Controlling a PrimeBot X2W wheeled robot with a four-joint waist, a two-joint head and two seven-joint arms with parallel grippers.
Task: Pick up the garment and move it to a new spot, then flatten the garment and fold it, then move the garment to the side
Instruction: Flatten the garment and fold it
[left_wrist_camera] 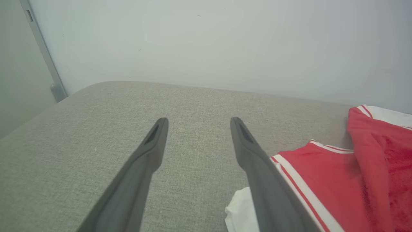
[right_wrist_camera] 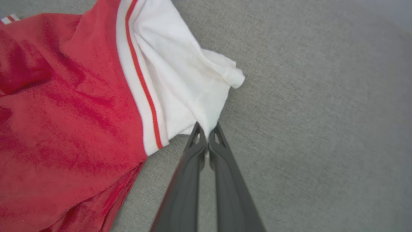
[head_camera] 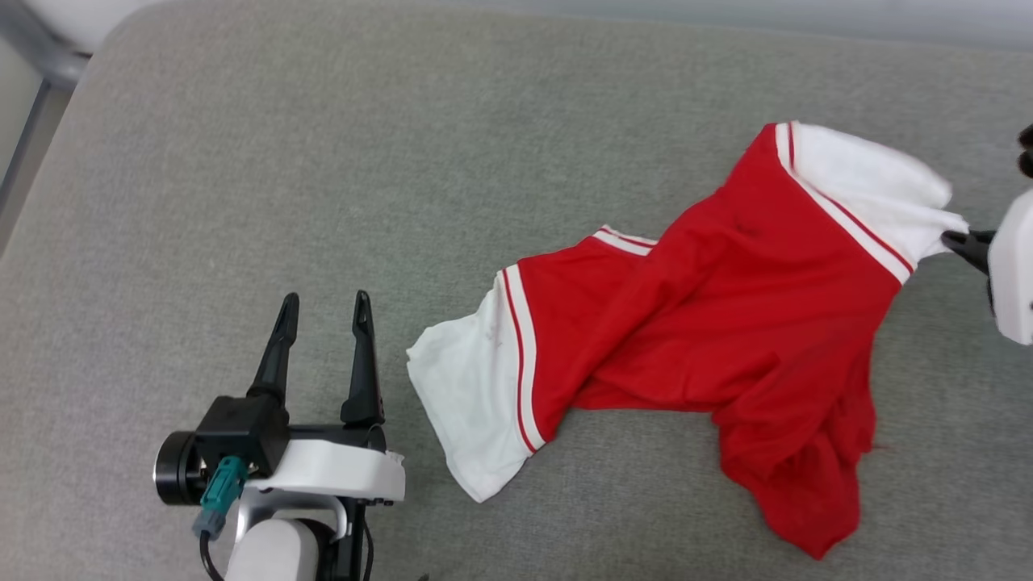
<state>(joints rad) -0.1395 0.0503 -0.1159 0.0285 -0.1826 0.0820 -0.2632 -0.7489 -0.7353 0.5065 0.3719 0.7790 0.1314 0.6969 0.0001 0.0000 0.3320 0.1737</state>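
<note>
As the right gripper (right_wrist_camera: 207, 130) is pinched together on cloth, step in hand: flattening the garment; sleeve already lifted.
Right grip: fingertips closed on the edge of the far white sleeve (right_wrist_camera: 180, 80), which bunches to a point at the jaws.
Left gripper (head_camera: 323, 311): fingers apart, empty, over bare grey cushion (head_camera: 323, 161), just beside the near white sleeve (head_camera: 472, 387). Contact with that sleeve cannot be judged from the left wrist view.
Garment (head_camera: 710, 307): lies twisted and rumpled on the cushion, right of centre in the head view, with the hem bunched toward the robot. No lettering shows.
Next move, judged: pull the sleeve briefly to straighten the shirt, then let it go.
Needs: a firm pinch, since only a sleeve edge is held. The left gripper may have to take the near sleeve to help straighten the shirt.
</note>
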